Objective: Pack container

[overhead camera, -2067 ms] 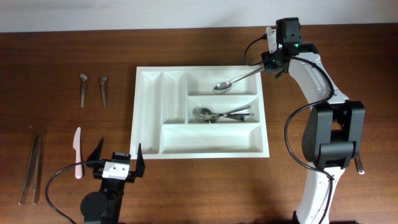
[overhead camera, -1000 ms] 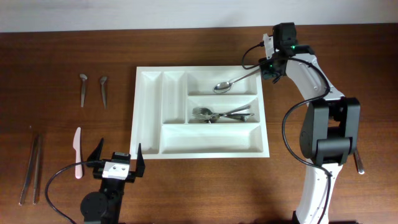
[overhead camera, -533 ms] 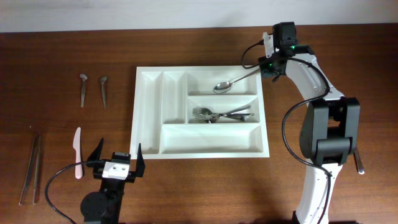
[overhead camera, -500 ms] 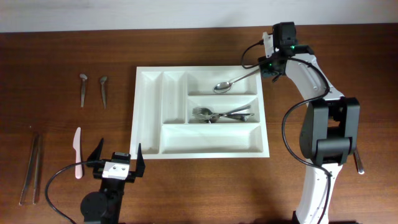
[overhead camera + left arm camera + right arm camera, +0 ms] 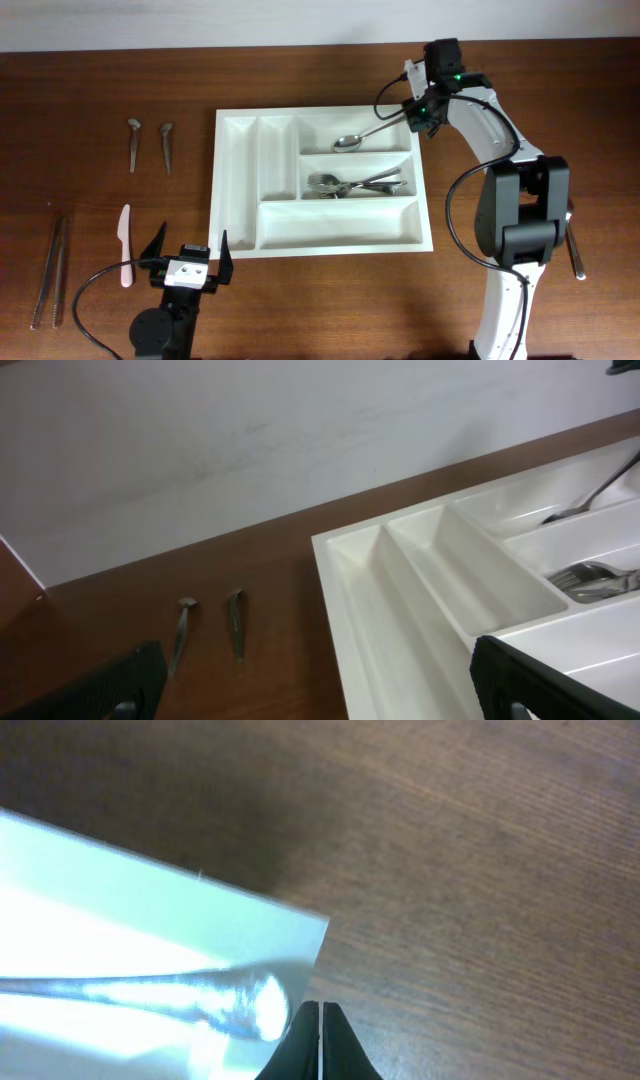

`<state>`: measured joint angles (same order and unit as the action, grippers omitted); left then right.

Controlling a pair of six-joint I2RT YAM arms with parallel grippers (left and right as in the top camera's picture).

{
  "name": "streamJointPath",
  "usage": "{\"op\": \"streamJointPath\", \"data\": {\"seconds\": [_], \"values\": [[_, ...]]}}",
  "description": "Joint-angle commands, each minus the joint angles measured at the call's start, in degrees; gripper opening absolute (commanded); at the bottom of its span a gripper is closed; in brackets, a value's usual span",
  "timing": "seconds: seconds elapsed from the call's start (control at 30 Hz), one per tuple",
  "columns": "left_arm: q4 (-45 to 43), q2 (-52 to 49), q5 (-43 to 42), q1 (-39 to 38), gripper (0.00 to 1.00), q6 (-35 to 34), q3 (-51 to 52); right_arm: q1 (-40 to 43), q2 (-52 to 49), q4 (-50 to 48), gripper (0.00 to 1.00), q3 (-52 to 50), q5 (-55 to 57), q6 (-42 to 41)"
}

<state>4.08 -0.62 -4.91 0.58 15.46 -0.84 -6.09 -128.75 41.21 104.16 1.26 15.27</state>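
Note:
The container [image 5: 425, 200] is a large white tray in the middle of the table; it also shows in the left wrist view [image 5: 400, 600]. A metal spoon [image 5: 348, 143] lies slanted in its top right compartment, the handle reaching the right wall. Several forks [image 5: 350, 184] lie in the middle long compartment. My right gripper [image 5: 412, 118] is at the tray's top right corner. In the right wrist view its fingers [image 5: 320, 1020] are shut together, with the spoon's handle end [image 5: 250, 998] just left of them, not between them. My left gripper [image 5: 186, 262] is open and empty, near the tray's front left corner.
Two short metal utensils [image 5: 134, 143] [image 5: 166, 145] lie left of the tray. A pale plastic knife [image 5: 125, 245] and long metal tongs [image 5: 48, 270] lie at the far left. Another metal utensil [image 5: 573, 240] lies by the right arm's base.
My right gripper has moved left and slightly down along the tray's top right corner. The spoon has slid left in its compartment, and the tray has shifted a little left. The left arm is still.

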Motion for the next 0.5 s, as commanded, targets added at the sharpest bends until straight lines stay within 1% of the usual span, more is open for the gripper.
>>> {"op": "streamJointPath", "data": {"seconds": [0.0,0.2,0.47], "values": [[0.2,0.3,0.2,0.3,0.99,0.5,0.3,-2.1,-0.1,0.7,0.04,1.1,2.0,1.9],[0.2,0.3,0.2,0.3,0.99,0.5,0.3,-2.1,0.9,1.3,0.04,2.6,2.4,1.9],[0.2,0.3,0.2,0.3,0.99,0.5,0.3,-2.2,1.0,2.5,0.04,8.8,4.6,1.9]]}}
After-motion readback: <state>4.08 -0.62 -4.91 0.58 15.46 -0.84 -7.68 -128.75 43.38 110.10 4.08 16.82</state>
